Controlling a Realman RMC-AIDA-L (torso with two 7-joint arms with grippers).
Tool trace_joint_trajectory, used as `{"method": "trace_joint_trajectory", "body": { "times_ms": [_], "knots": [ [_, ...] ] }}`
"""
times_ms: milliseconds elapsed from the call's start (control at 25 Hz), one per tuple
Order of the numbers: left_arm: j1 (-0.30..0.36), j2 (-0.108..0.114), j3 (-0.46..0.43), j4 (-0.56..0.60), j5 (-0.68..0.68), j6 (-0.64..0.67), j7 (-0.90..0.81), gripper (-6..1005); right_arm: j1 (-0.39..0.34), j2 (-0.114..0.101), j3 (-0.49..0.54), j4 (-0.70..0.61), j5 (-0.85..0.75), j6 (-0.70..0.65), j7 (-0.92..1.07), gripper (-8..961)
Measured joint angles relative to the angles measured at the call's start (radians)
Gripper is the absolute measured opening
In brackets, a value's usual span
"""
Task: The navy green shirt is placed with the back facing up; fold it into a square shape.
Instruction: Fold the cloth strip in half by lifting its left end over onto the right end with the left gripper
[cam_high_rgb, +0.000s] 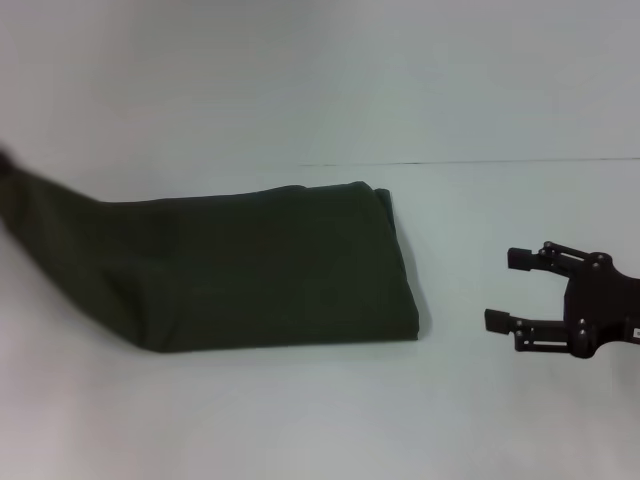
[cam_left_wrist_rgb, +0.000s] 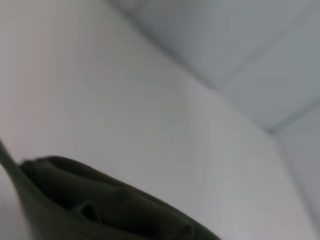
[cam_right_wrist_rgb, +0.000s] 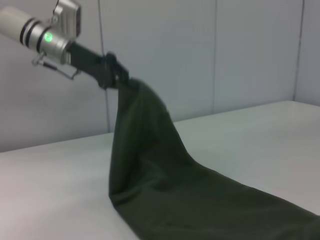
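Right gripper (cam_high_rgb: 503, 290) jaws apart; left gripper (cam_right_wrist_rgb: 116, 75) apparently clamps lifted shirt (cam_high_rgb: 270, 265).

Soft, even, diffuse light; the navy green shirt (cam_high_rgb: 260, 265) casts a faint shadow toward 4 o'clock, its lifted end blurred.

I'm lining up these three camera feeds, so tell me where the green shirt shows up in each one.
Head view: the navy green shirt lies folded mid-table, its left end lifted off frame.
Left wrist view: bunched cloth fills the lower corner.
Right wrist view: the shirt rises from the table to the left gripper.
Shared landmark: the white table.
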Motion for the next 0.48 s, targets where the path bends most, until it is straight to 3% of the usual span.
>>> {"method": "trace_joint_trajectory", "body": {
  "times_ms": [200,320,480],
  "knots": [
    [-0.094,-0.035,0.148,-0.052,-0.154,0.031,0.0,52,-0.001,-0.002,0.019,0.012,0.0,0.033,0.001,944],
    [-0.156,-0.08,0.234,-0.072,-0.188,0.013,0.0,60,-0.002,-0.007,0.029,0.028,-0.001,0.053,0.004,944],
    [-0.226,-0.166,0.319,-0.105,-0.194,-0.054,0.013,75,-0.006,-0.011,0.043,0.039,-0.005,0.082,0.011,945]
  ]
}}
